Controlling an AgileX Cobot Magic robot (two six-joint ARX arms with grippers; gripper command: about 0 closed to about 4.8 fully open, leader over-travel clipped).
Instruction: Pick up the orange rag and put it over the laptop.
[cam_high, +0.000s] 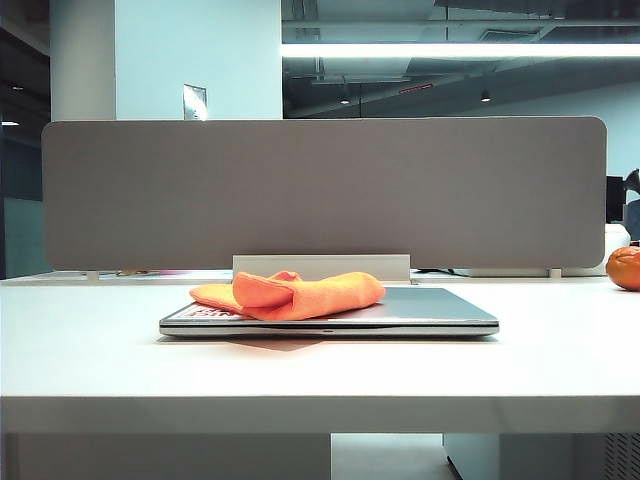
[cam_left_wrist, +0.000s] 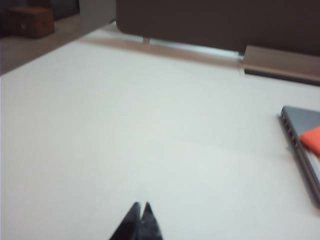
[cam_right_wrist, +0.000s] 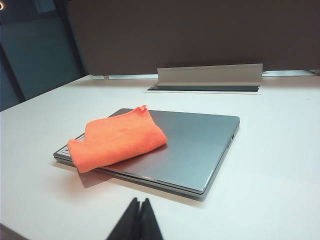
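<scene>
Already the orange rag (cam_high: 295, 295) lies on the closed laptop (cam_high: 440, 312) at the centre of the exterior view, bunched and folded over the lid's left half, with one corner hanging past the front edge; the right half of the lid is bare. So the putting appears done, though the cloth covers only part of the lid, and I judge nothing is left except perhaps spreading it flatter. Neither arm shows in the exterior view. The left gripper (cam_left_wrist: 141, 206), at the bottom of its wrist view, has its fingertips pressed together and empty, above bare white surface (cam_left_wrist: 125, 140) well apart from the laptop's corner at the right edge. The right gripper (cam_right_wrist: 139, 201) is likewise pinched together on nothing, near the laptop's front edge. The lid's logo and sticker cannot be made out. An orange round object (cam_high: 624, 268) is cut off at the right edge.
</scene>
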